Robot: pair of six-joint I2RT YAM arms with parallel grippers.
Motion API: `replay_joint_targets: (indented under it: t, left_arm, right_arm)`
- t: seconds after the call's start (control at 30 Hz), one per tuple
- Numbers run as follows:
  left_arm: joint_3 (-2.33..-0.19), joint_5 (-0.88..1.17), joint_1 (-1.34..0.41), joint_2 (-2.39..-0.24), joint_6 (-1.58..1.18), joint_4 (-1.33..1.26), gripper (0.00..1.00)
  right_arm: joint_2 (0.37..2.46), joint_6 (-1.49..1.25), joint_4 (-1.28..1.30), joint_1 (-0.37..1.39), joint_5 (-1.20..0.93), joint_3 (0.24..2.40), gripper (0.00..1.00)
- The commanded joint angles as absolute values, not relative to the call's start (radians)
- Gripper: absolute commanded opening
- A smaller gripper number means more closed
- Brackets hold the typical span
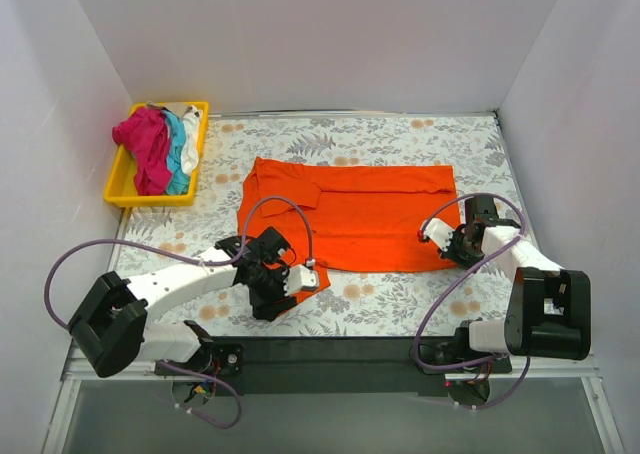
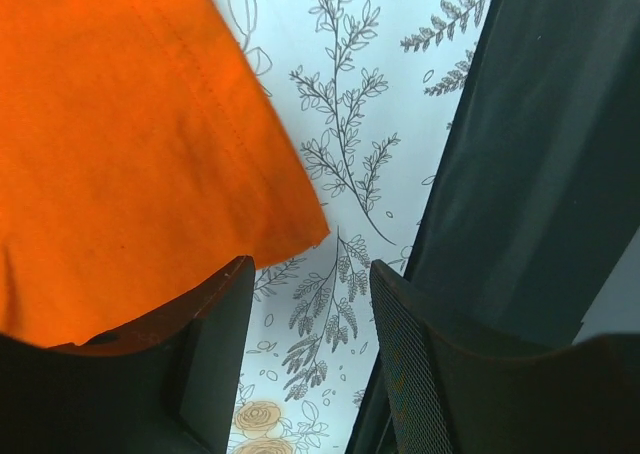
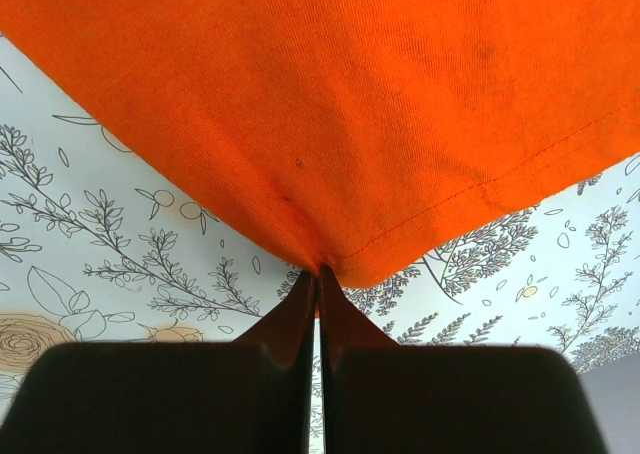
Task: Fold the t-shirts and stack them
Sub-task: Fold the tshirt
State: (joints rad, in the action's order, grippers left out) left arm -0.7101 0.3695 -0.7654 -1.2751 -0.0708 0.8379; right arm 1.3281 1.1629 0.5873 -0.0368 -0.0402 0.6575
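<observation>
The right gripper (image 3: 318, 274) is pinched shut on a near hem corner of the orange t-shirt (image 3: 330, 94), with the cloth bunching right at its tips. The left gripper (image 2: 312, 274) stands open with nothing between its fingers; the shirt's other near corner lies just ahead of one finger, flat on the table (image 2: 340, 124). The shirt looks light, soft and limp, so it will likely sag and drag unless both near corners are taken by the stitched hem. Far beyond the left gripper, the other t-shirts (image 1: 150, 149) sit heaped in the tray (image 1: 150, 198).
</observation>
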Motion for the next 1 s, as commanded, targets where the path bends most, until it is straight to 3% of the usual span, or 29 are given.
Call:
replay_joint_targets:
  t: [0.0, 0.27, 0.37, 0.47, 0.53, 0.7, 0.97]
  left_arm:
    - [-0.69, 0.287, -0.817, -1.27, -0.092, 0.795, 0.47]
    - [-0.646, 0.193, -0.902, -1.318, -0.169, 0.677, 0.46]
    - [-0.615, 0.166, -0.913, -1.357, -0.184, 0.638, 0.39]
    - [-0.615, 0.158, -0.917, -1.339, -0.224, 0.624, 0.12]
    - [-0.636, 0.181, -0.917, -1.309, -0.252, 0.672, 0.0]
    - [-0.748, 0.207, -0.845, -1.145, -0.238, 0.828, 0.0]
    - [-0.989, 0.226, -0.612, -1.16, -0.098, 0.911, 0.0]
  right_arm:
    - [1.338, 1.195, 0.592, -0.034, -0.044, 0.681, 0.01]
    - [1.354, 1.175, 0.609, -0.034, -0.058, 0.712, 0.01]
    - [1.362, 1.177, 0.612, -0.034, -0.058, 0.719, 0.01]
    - [1.358, 1.177, 0.618, -0.034, -0.058, 0.724, 0.01]
    - [1.348, 1.178, 0.627, -0.034, -0.055, 0.727, 0.01]
    - [1.304, 1.19, 0.666, -0.034, -0.054, 0.758, 0.01]
    - [1.299, 1.184, 0.7, -0.035, -0.074, 0.847, 0.01]
